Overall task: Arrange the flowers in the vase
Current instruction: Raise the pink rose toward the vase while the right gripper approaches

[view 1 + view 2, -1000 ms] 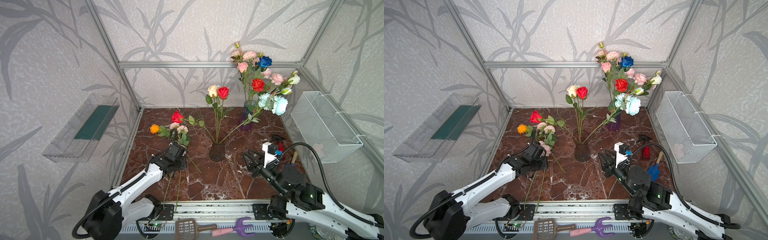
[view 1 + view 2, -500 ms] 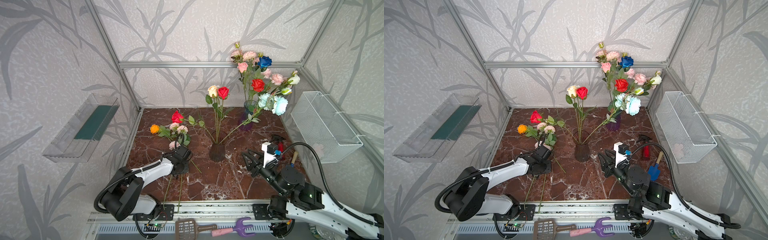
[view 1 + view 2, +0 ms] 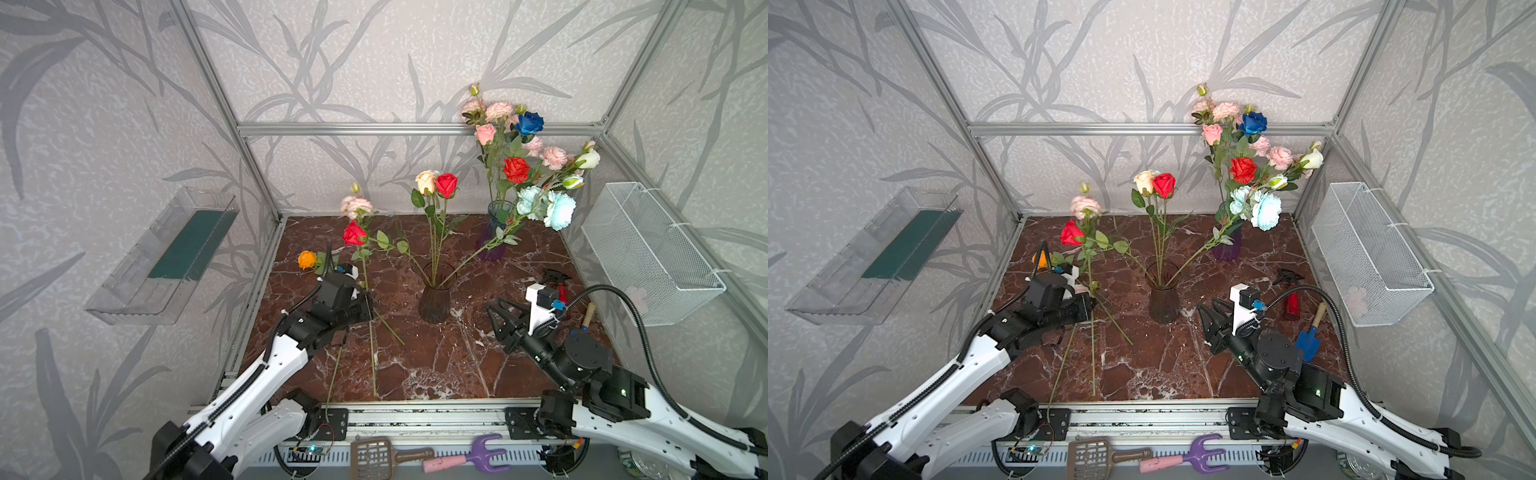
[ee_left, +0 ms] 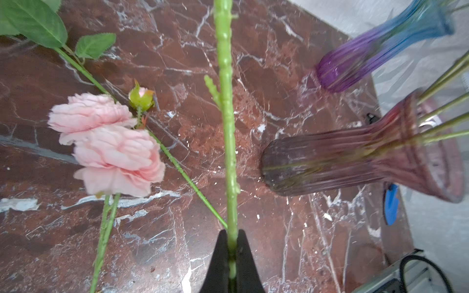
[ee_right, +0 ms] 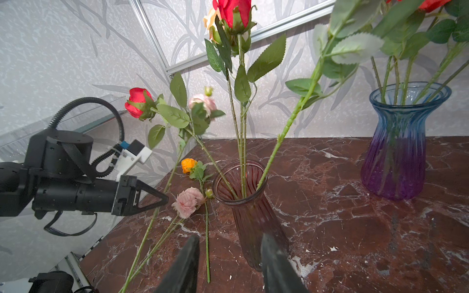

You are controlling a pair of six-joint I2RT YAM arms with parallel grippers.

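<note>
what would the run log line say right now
left gripper: shut on pink flower stem | right gripper: open, empty | brown vase: upright, stems inside

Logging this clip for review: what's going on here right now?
The left end effector is shut on the stem of a pink flower, holding it upright left of the brown vase, which holds several stems. The right end effector hovers open beside the vase. An orange rose lies on the table.

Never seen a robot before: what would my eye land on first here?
The big bouquet in the blue-and-purple vase at the back right catches the eye first. Then the left hand, shut on a pink peony's stem, holds it up left of the brown vase in the middle.
</note>
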